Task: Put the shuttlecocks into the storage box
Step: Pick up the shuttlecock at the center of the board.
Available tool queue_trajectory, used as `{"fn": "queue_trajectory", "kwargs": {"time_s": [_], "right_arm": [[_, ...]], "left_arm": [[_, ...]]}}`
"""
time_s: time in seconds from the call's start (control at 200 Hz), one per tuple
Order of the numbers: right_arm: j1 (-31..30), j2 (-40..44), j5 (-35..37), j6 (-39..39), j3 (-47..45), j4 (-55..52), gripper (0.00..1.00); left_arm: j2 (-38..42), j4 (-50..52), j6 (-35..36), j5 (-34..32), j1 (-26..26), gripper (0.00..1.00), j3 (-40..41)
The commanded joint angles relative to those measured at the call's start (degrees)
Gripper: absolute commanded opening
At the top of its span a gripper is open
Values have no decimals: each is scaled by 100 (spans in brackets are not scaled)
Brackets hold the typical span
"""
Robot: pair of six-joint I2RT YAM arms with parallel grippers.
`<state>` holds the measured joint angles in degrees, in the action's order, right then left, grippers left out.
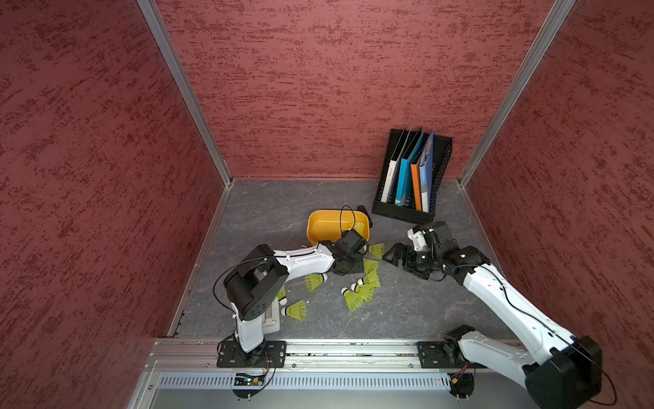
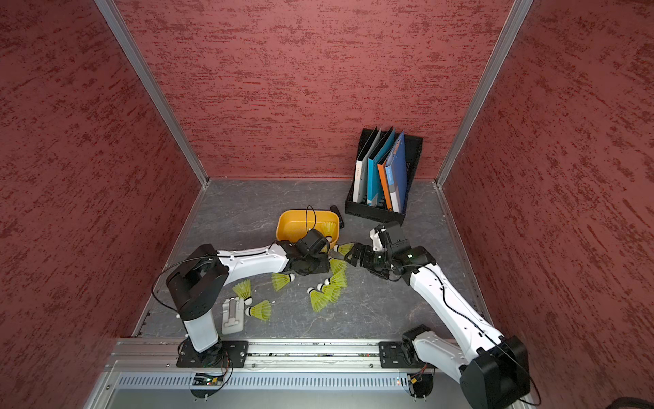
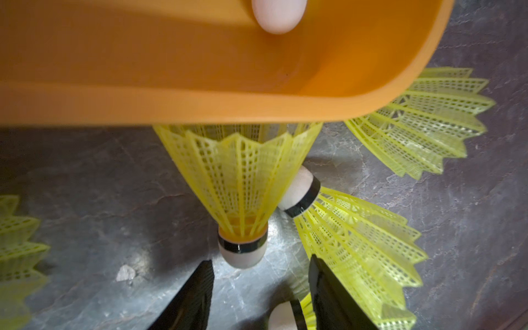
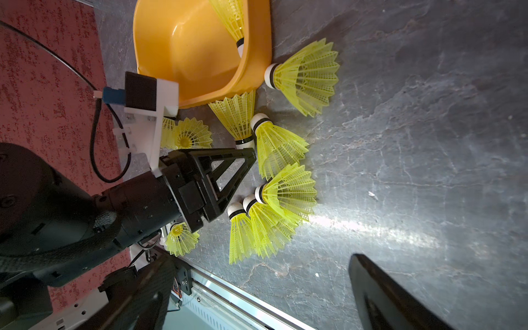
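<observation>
Shuttlecocks (image 1: 364,292) lie scattered just in front of the storage box (image 1: 312,226), one inside: neon mesh skirts, white black-banded tips. Before your left gripper (image 3: 261,271), part-open and empty, one points its tip away from the box, skirt against its wall. Your right gripper (image 1: 391,253) gapes empty. Floor (image 1: 283,200) behind the box lies bare.

Storage box (image 3: 200,105) cut by frame edge; inside, probably shuttlecock (image 3: 275,14), only white tip showing.
</observation>
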<state>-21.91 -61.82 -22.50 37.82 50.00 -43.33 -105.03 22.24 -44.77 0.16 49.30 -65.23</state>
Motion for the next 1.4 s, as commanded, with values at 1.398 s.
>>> {"fn": "queue_trajectory", "kwargs": {"time_s": [1.398], "right_arm": [[60, -93, 29, -343, 397, 27, 98]], "left_arm": [[665, 608, 496, -551, 319, 27, 78]]}}
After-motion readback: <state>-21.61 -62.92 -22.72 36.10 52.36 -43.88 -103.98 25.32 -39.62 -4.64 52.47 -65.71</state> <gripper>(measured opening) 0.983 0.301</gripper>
